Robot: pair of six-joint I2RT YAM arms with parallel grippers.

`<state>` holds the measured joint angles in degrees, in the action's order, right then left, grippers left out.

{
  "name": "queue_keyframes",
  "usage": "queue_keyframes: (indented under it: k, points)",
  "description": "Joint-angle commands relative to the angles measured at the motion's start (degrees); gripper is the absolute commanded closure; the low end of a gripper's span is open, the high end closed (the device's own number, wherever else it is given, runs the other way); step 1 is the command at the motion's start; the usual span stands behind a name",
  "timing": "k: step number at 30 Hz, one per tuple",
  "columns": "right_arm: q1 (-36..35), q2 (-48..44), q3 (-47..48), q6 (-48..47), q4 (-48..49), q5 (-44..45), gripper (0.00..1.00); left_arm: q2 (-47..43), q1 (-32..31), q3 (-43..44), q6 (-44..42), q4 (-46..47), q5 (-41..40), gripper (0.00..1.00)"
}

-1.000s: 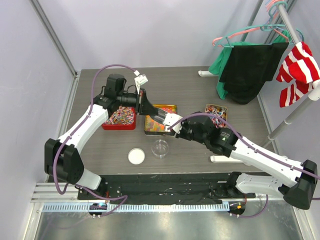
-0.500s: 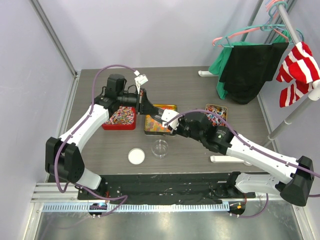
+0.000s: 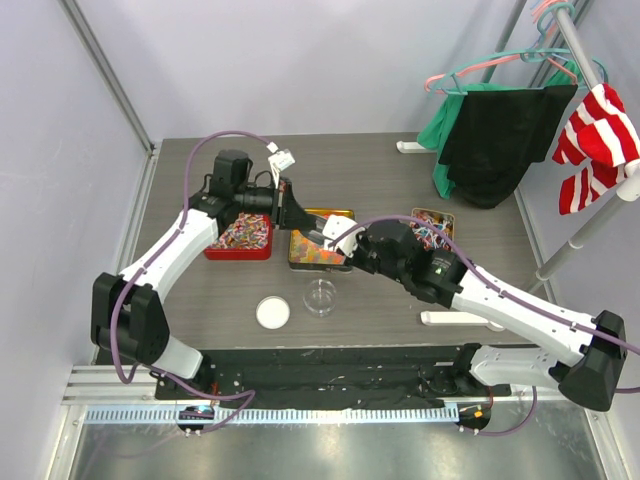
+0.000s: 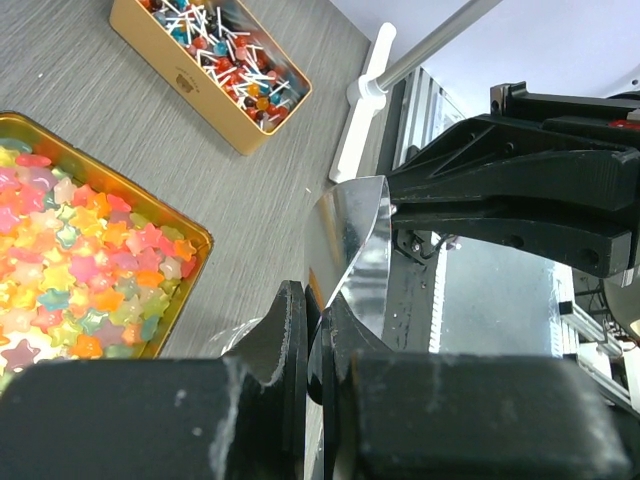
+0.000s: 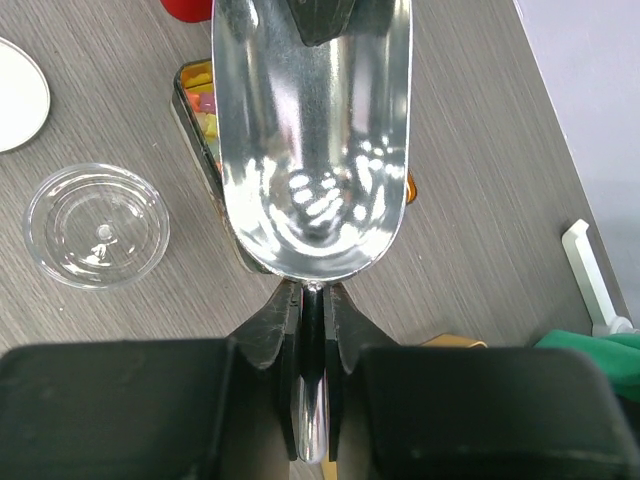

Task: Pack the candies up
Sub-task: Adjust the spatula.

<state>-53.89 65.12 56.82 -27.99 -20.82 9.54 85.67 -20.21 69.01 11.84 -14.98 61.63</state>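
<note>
A shiny metal scoop, empty, hangs above the gold tin of glossy star-shaped candies. My right gripper is shut on the scoop's handle. My left gripper is shut on the scoop's thin front rim, and its fingertips show at the scoop's far end. In the top view the two grippers meet over the gold tin, left and right. A red tin holds wrapped candies. Another gold tin holds candies on sticks.
An open clear round container stands in front of the gold tin, and its white lid lies to its left. A clothes rack with hanging garments stands at the back right, and its white foot lies near the front right.
My right gripper has moved a little left and away, toward the left gripper, and shut on the scoop's handle. The left arm has hardly moved.
</note>
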Motion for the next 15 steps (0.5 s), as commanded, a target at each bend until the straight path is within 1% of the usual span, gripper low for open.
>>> queue_keyframes:
  k: [1, 3, 4, 8, 11, 14, 15]
  points:
    - [-0.8, 0.3, 3.6, 0.6, 4.7, -1.3, 0.99, 0.4, -0.2, -0.3, 0.4, 2.4, -0.1, 1.0]
    - [-0.7, 0.2, 3.6, 0.5, 4.7, -1.3, 0.99, 0.6, -0.2, -0.3, 0.4, 2.5, -0.1, 1.0]
    - [-0.8, 0.1, 3.6, 0.6, 4.7, -1.4, 0.99, 0.6, -0.2, -0.3, 0.5, 2.5, -0.2, 0.97]
    - [-0.7, -0.3, 3.7, 0.2, 4.7, -0.5, 0.99, 0.5, 0.1, 0.2, -0.2, 1.6, -1.8, 0.46]
    - [-0.7, -0.5, 3.3, -0.5, 4.6, 0.9, 0.99, 0.0, 2.6, 1.6, -0.5, 0.9, -3.6, 0.29]
    - [-0.8, -0.6, 2.8, -1.0, 4.6, 1.4, 0.99, -0.2, 7.0, 3.2, 0.2, 0.4, -4.4, 0.25]
    - [-0.8, -0.6, 2.4, -1.2, 4.6, 1.6, 0.99, -0.5, 8.0, 3.8, -0.1, -0.5, -4.9, 0.25]
